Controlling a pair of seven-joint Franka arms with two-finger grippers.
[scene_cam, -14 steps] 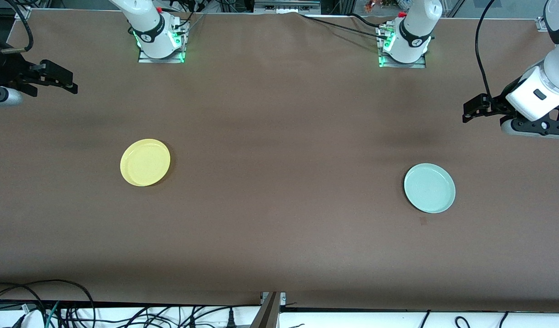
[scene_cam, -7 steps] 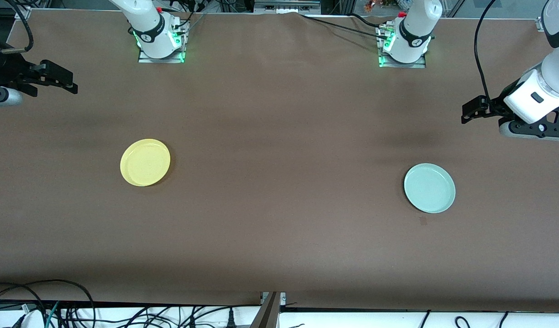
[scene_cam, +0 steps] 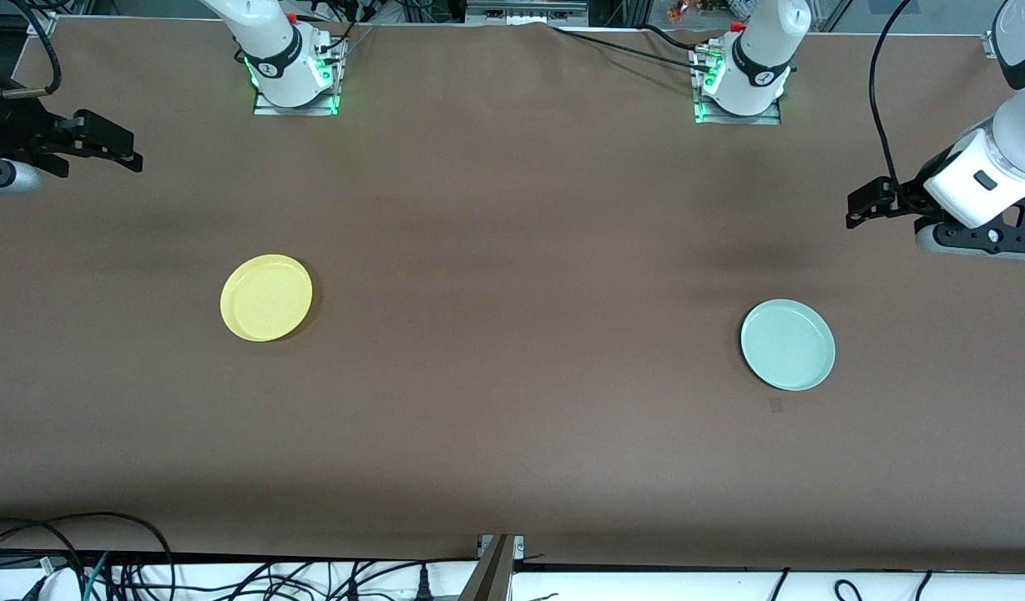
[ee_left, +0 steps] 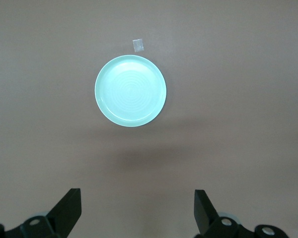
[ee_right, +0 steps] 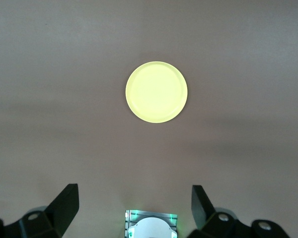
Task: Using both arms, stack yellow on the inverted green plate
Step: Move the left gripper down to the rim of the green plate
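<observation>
We see a bright yellow plate (scene_cam: pixel 266 297), plain and unpatterned, and a pale mint-green plate (scene_cam: pixel 788 345) whose face bears faint concentric rings. Both lie on a uniform brown table (scene_cam: pixel 512 250). A small pale square patch (ee_left: pixel 137 45) marks the brown surface beside the green plate. The arms are white with black bands; green lights glow at their bases.

1. A brown table (scene_cam: pixel 512 250) carries everything.
2. A yellow plate (scene_cam: pixel 266 297) lies rim up toward the right arm's end.
3. A pale green plate (scene_cam: pixel 788 345) lies rim up toward the left arm's end, well apart from it.
4. A small square mark (scene_cam: pixel 775 405) sits on the table just beside the green plate, nearer the front camera.
</observation>
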